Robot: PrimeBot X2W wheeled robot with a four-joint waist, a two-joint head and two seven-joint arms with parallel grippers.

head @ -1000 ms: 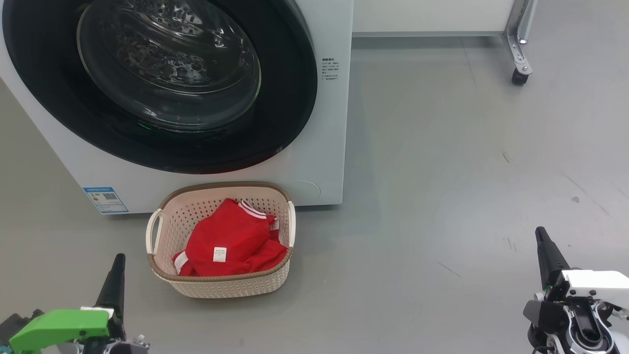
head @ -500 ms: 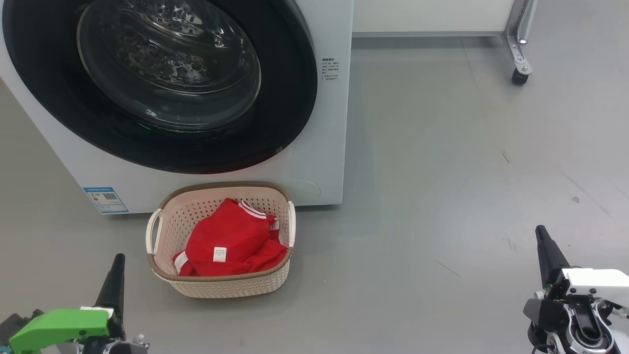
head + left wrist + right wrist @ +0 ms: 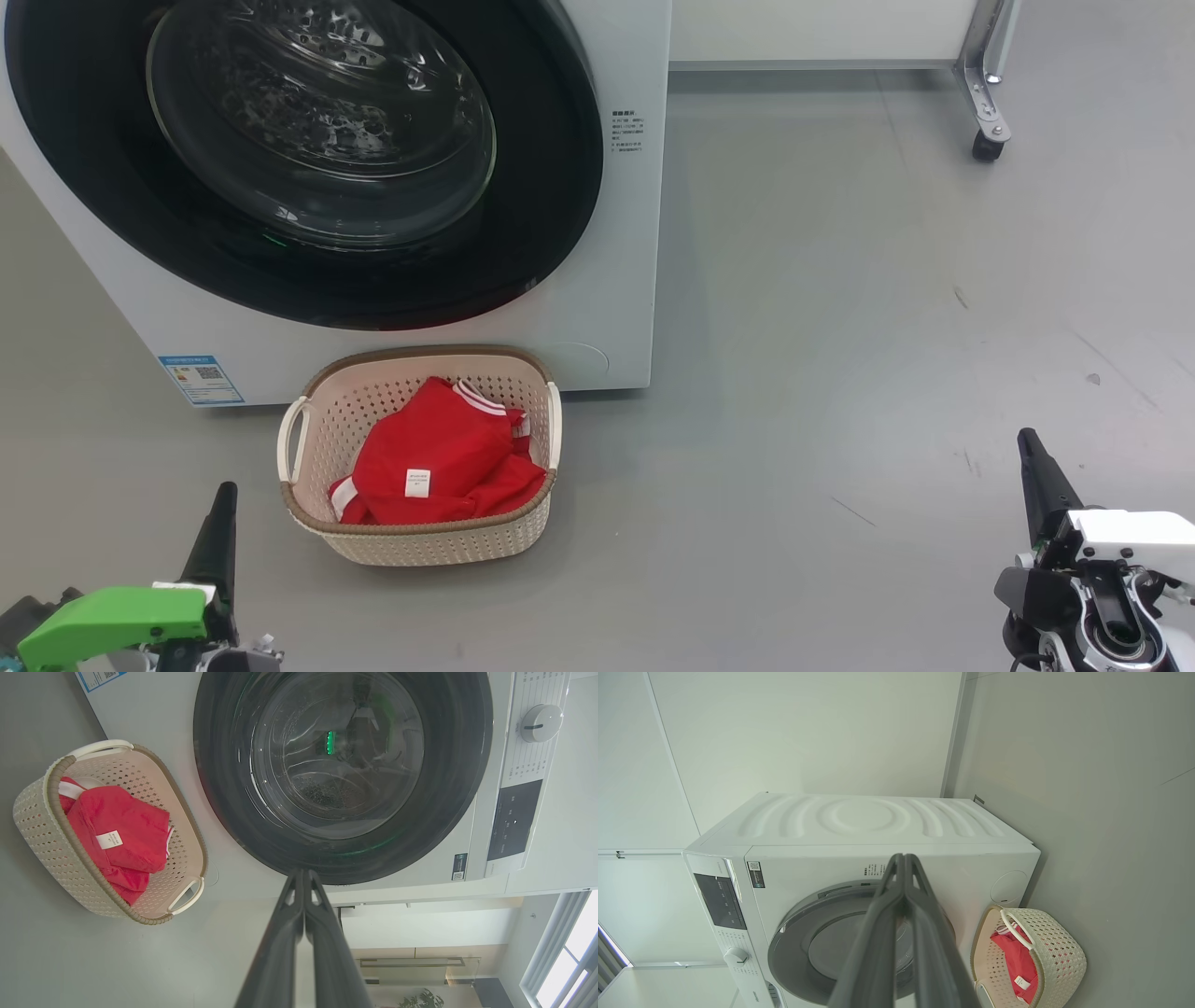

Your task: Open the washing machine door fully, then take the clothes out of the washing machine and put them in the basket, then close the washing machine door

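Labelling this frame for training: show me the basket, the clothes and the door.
basket (image 3: 425, 551): head view, front wall.
clothes (image 3: 439, 453): head view, middle of the red cloth.
door (image 3: 551, 187): head view, right side of black rim.

Left gripper (image 3: 226, 495) sits at 7 o'clock in head view, fingers pressed together, tip pointing to 12 with a slight lean toward 1. The green wrist cover (image 3: 112, 621) is below it at the bottom edge. Right gripper (image 3: 1031, 446) sits at 4 o'clock, fingers together, leaning toward 11. The white wrist housing (image 3: 1131, 534) is below it. In left wrist view the left gripper (image 3: 303, 875) rises from 6 o'clock, jaws meeting in a point near centre. In right wrist view the right gripper (image 3: 904, 858) does the same. Both empty.
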